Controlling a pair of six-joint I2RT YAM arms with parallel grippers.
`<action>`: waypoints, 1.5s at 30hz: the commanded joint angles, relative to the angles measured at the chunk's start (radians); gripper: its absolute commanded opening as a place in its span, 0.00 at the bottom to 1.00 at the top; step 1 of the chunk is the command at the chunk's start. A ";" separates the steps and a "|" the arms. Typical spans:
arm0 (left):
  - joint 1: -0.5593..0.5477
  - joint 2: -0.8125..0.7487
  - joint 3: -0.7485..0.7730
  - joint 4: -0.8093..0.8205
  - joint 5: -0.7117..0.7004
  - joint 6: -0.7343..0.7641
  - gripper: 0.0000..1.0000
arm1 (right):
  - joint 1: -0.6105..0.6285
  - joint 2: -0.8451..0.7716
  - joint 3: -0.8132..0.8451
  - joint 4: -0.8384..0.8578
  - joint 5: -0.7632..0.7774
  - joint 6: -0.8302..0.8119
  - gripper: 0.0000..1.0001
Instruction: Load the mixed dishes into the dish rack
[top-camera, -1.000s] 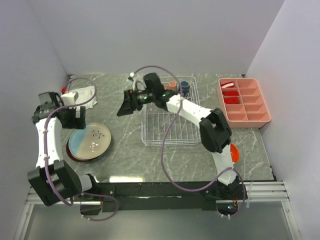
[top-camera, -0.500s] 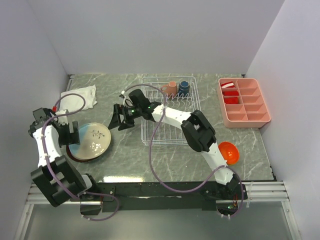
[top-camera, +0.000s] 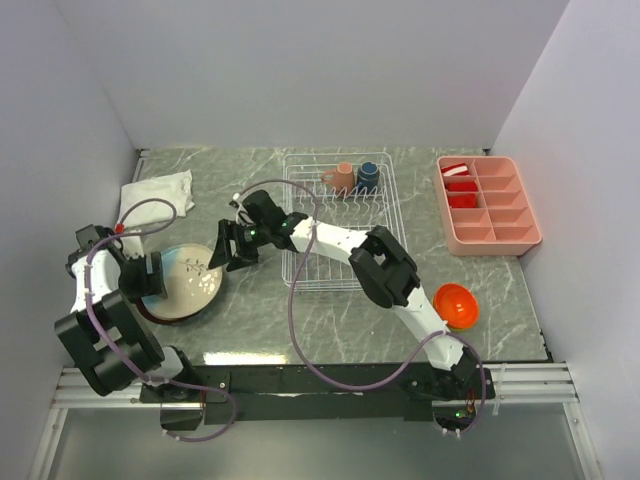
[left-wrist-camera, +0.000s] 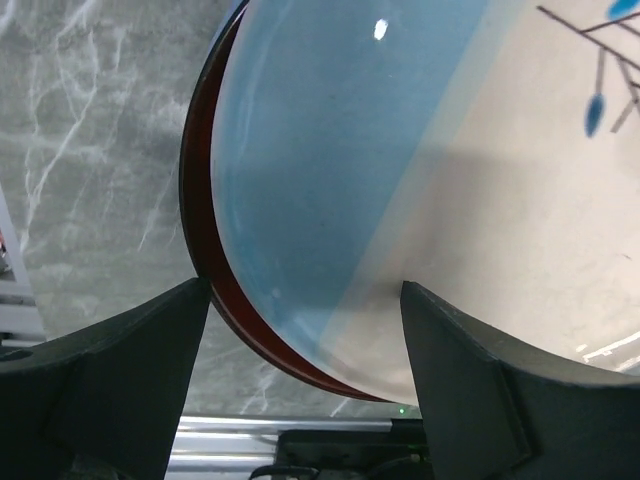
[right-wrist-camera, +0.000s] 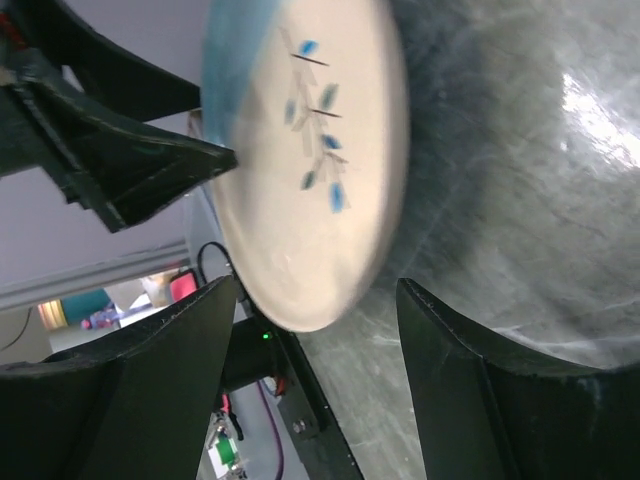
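Grey marbled worktop (top-camera: 260, 320) between pale walls. Left hand (top-camera: 150, 274) at lower left of the top view, fingers apart, straddling the left rim of the cream-and-light-blue plate (top-camera: 190, 278); contact unclear. Right hand (top-camera: 222, 256) spread wide at the plate's opposite edge. Underneath, maroon-rimmed plate (left-wrist-camera: 200, 262). Dish rack (top-camera: 320, 272) at centre, right of the plates.

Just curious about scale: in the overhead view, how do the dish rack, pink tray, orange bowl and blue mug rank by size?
Largest to smallest:
dish rack
pink tray
orange bowl
blue mug
All rest near table height, so the ranking seems reliable.
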 joint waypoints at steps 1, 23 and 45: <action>0.004 0.026 -0.038 0.047 0.035 0.053 0.84 | 0.015 0.027 0.043 -0.019 0.045 0.025 0.73; 0.001 -0.006 -0.103 0.064 0.036 0.091 0.84 | 0.014 0.051 0.136 0.158 -0.010 -0.006 0.29; 0.001 -0.053 -0.109 0.093 0.078 0.082 0.85 | 0.049 0.090 0.136 0.220 -0.103 -0.043 0.00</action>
